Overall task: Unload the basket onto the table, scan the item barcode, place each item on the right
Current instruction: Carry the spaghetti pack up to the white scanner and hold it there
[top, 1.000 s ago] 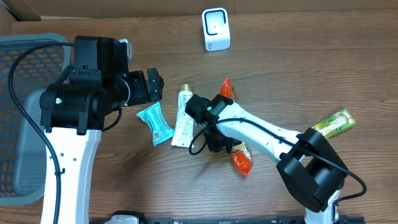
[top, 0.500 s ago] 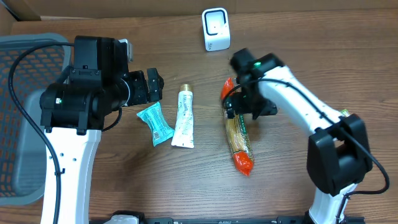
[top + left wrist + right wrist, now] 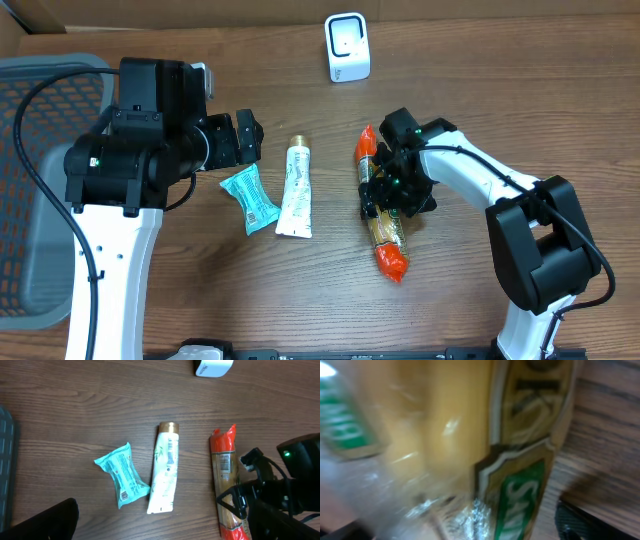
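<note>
right gripper (image 3: 386, 198) sits low over the packet (image 3: 384, 236), fingers (image 3: 585, 522) spread wide, not gripping. packet lies flat on the table (image 3: 230, 295), right of centre. tube (image 3: 294, 190) and teal pouch (image 3: 248, 198) lie to its left. left gripper (image 3: 245, 138) hangs open and empty near the pouch. scanner (image 3: 347, 47) stands at the far edge.

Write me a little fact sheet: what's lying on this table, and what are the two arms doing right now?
Scanner: white, standing at the far edge
Items: teal packet, white tube, long orange-ended packet, lying in a row
Right arm: jaws low over the long orange-ended packet; grip unclear
Left arm: jaws open, empty, near the teal packet
Basket: grey, at the left edge
</note>
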`<state>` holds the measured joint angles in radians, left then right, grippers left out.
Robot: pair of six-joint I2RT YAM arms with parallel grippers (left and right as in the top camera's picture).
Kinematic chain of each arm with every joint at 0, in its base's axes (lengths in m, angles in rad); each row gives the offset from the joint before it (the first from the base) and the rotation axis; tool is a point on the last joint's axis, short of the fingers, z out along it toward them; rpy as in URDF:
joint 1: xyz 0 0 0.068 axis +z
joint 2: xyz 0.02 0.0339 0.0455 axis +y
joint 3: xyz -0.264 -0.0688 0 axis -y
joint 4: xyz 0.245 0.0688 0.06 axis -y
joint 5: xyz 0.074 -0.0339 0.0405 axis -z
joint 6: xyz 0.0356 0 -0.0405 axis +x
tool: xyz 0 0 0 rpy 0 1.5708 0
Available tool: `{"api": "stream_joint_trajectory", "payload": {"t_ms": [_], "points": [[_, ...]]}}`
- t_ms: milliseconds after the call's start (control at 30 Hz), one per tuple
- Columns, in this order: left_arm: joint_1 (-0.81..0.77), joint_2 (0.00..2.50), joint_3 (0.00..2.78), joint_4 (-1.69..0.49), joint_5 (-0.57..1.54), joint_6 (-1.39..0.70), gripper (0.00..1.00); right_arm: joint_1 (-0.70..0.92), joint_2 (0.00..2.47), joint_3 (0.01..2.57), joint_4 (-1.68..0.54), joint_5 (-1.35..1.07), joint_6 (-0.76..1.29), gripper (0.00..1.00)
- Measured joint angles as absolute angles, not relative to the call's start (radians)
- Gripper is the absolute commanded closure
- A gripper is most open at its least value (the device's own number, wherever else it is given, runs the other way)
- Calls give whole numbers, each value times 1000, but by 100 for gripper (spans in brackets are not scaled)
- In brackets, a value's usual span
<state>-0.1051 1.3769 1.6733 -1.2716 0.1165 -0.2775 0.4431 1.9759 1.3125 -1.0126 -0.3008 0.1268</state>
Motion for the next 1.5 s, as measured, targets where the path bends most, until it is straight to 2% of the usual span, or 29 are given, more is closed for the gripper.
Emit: {"api": "stream_joint_trajectory", "payload": {"t_ms": [133, 233, 333, 533, 833, 1267, 1500], "points": [[-105, 1377, 1673, -1272, 117, -278, 0, 443, 1968, 1282, -969, -290, 154, 42], [-105, 1377, 1673, -1272, 117, -278, 1, 445, 1966, 1268, -948, -289, 162, 75], [-105, 1377, 1673, -1272, 117, -278, 0, 443, 1953, 1267, -944, -307, 171, 96], [-105, 1377, 1673, -1272, 117, -278, 0, 422, 1947, 1268, -953, -414, 172, 96], [-105, 1377, 1673, -1272, 117, -278, 0, 345, 1924, 1282, -1015, -830, 12, 96], [-105, 1377, 1673, -1272, 117, -278, 1, 311, 1519, 1391, -1091, -1170, -48, 96], [-105, 1377, 1673, -1272, 117, -278, 0, 298, 1454, 1414, -1046, -1280, 16, 96]]}}
